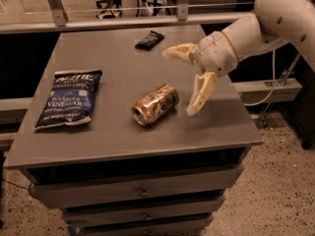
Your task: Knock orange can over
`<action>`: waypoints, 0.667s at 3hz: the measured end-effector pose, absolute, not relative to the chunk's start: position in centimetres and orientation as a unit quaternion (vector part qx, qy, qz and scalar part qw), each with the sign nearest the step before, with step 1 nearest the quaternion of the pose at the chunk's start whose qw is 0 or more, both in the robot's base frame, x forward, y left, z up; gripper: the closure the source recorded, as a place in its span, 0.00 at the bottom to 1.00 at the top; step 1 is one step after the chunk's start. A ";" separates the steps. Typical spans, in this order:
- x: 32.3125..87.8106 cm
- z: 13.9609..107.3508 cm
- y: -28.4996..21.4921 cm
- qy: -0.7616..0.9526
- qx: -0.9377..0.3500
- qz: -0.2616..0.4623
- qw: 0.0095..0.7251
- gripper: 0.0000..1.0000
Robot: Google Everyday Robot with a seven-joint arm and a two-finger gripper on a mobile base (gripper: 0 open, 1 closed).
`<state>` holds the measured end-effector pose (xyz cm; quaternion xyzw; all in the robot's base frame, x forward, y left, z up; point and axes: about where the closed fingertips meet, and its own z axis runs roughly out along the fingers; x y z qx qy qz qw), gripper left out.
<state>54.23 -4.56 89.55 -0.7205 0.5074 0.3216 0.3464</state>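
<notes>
Seemingly just beside gripper (177, 82): orange can (155, 104)

gripper (177, 82), jaws spread, hangs just beside the lying orange can (155, 104), bare table (118, 58) between.

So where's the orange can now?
In the camera view the orange can lies on its side on the table, blue chip bag to its left, open gripper just to its right.

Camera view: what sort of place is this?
Probably a robotics lab or office test space: a grey drawer cabinet serves as the table, the floor is speckled, and office-chair legs show behind a rail. The gripper, jaws open, hovers beside the toppled orange can.
</notes>
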 end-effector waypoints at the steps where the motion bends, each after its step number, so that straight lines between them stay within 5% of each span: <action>1: 56.8 92.8 -6.2 0.508 -0.721 0.291 0.370 0.00; 2: 57.3 94.0 -6.3 0.505 -0.720 0.281 0.383 0.00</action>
